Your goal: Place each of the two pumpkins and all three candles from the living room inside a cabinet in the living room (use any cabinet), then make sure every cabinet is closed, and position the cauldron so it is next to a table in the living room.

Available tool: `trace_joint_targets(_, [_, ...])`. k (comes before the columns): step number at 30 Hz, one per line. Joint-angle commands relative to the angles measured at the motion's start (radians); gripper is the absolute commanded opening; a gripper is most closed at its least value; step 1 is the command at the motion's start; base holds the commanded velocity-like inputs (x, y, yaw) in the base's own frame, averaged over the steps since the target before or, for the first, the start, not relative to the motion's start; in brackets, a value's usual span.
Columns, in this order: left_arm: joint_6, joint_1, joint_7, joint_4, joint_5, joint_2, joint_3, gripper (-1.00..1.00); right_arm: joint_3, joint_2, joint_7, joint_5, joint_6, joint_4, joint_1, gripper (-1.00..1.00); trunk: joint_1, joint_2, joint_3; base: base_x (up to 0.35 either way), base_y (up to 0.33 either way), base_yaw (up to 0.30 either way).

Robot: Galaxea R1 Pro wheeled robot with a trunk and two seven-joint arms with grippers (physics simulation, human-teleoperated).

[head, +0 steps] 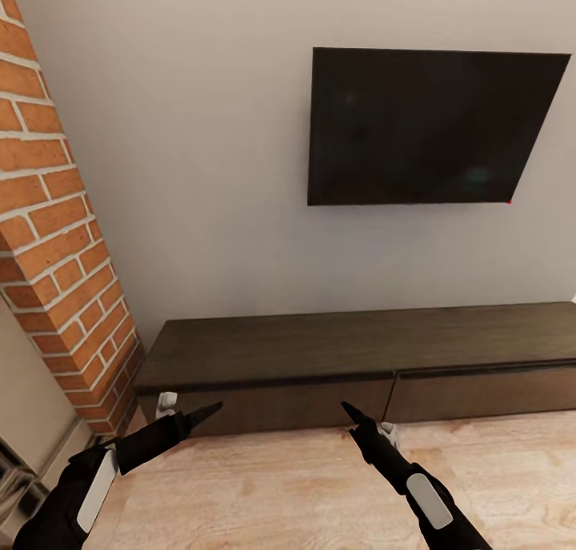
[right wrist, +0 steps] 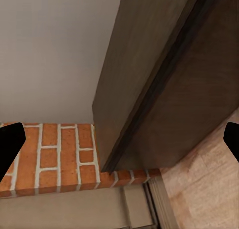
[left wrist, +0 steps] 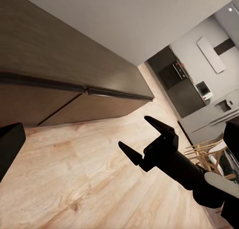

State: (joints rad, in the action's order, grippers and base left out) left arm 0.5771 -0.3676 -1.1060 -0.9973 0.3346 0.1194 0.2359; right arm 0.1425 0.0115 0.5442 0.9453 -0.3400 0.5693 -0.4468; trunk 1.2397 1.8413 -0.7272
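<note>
The light wood floor (head: 264, 486) runs up to the white wall, and the cabinet (head: 360, 366) stands on it against that wall (both drawer fronts flush and shut). At the cabinet's left end the brick column (head: 56, 238) also rises from the floor, just beside it.
</note>
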Motion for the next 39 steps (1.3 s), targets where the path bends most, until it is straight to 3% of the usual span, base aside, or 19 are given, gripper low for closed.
trace_joint_targets(1, [0.008,-0.001,-0.002,0.000,0.004,0.000,0.000,1.00,0.005,0.001,0.001,0.017,-0.009,0.000,-0.001,1.00,0.004,0.008,-0.004,0.000,0.000,0.000])
trace_joint_targets(8, [0.007,-0.001,-0.002,0.000,0.004,0.000,0.000,1.00,0.000,0.000,0.000,0.055,-0.017,0.003,-0.001,1.00,0.031,0.057,-0.026,0.000,0.000,0.000])
trace_joint_targets(19, [0.007,0.000,-0.003,0.000,0.004,0.000,0.000,1.00,-0.003,0.000,0.011,0.059,-0.012,0.006,0.000,1.00,0.073,0.134,-0.061,0.000,0.000,0.000])
trace_joint_targets(28, [0.007,-0.001,-0.004,0.000,0.004,0.000,0.000,1.00,-0.005,0.001,0.087,0.059,-0.020,0.009,0.000,1.00,0.107,0.197,-0.089,0.000,0.000,0.000])
trace_joint_targets(39, [0.008,0.000,-0.006,0.000,0.004,0.000,0.000,1.00,-0.003,0.001,0.108,0.061,-0.019,0.009,0.000,1.00,0.149,0.274,-0.123,0.000,0.000,0.000])
